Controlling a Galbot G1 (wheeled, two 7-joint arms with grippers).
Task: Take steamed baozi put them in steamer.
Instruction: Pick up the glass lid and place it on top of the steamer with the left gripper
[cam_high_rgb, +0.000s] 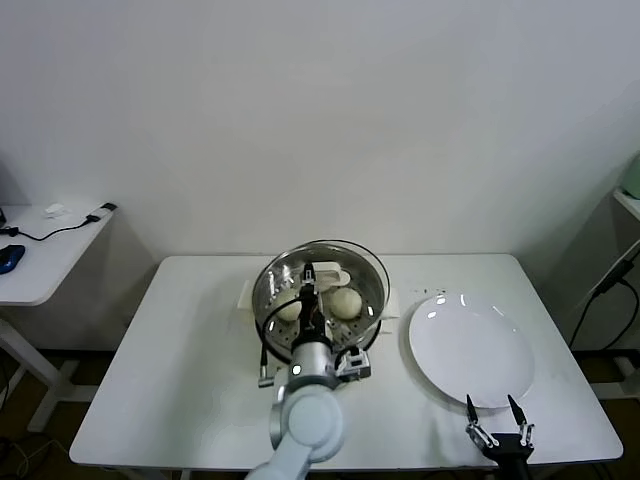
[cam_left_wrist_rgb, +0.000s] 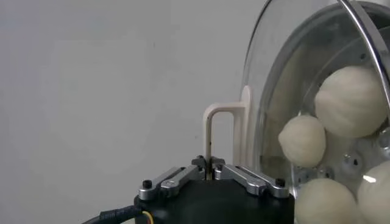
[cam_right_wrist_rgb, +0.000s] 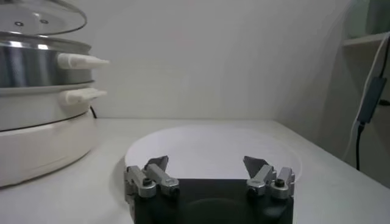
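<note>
The steamer (cam_high_rgb: 377, 287) stands at the table's middle, shiny steel on a white base; it also shows in the right wrist view (cam_right_wrist_rgb: 27, 67). Two cream-white baozi (cam_high_rgb: 346, 303) show inside it in the head view. In the left wrist view several baozi (cam_left_wrist_rgb: 351, 100) show through the round glass lid (cam_left_wrist_rgb: 274, 85). My left gripper (cam_high_rgb: 309, 279) (cam_left_wrist_rgb: 209, 168) is shut on the lid's cream loop handle (cam_left_wrist_rgb: 210, 122) and holds the lid over the steamer's mouth. My right gripper (cam_high_rgb: 491, 408) (cam_right_wrist_rgb: 207, 167) is open and empty at the front edge of the plate.
A flat white plate (cam_high_rgb: 470, 345) (cam_right_wrist_rgb: 213, 146) lies to the right of the steamer, with nothing on it. The glass lid (cam_right_wrist_rgb: 42, 15) sits just above the steamer's rim in the right wrist view. A side table with cables (cam_high_rgb: 40, 245) stands far left.
</note>
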